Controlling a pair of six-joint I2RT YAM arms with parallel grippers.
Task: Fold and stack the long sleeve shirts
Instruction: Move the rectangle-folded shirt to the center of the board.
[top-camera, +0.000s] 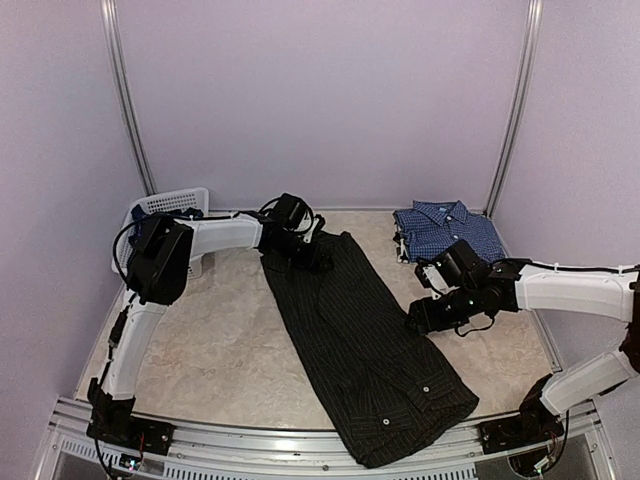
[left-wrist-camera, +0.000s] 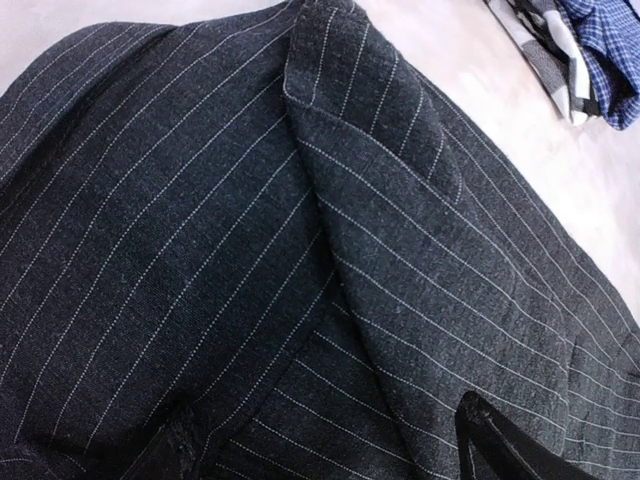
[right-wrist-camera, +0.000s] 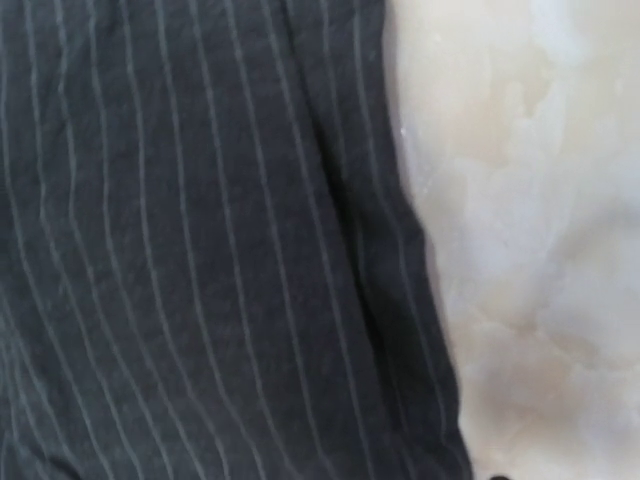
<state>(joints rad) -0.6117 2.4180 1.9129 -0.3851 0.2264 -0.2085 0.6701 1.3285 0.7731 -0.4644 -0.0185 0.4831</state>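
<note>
The black pinstriped shirt (top-camera: 370, 350) lies on the marbled worktop (top-camera: 220, 340) as 1 long, narrow strip. It runs diagonally from the far middle to the near edge, where it ends right of centre, and 2 pale buttons show near that end. The left hand (top-camera: 312, 258) sits low over the strip's far end. In the left wrist view its 2 fingertips (left-wrist-camera: 178, 455) stand wide apart with a raised fold of the cloth ahead of them and nothing clamped. The right hand (top-camera: 420, 316) rests at the strip's right edge, about halfway along; how far it is open cannot be told. The blue-and-white checked shirt (top-camera: 450, 225) sits folded at the far right, apart from the strip. A white lattice basket (top-camera: 170, 205) stands at the far left.
</note>
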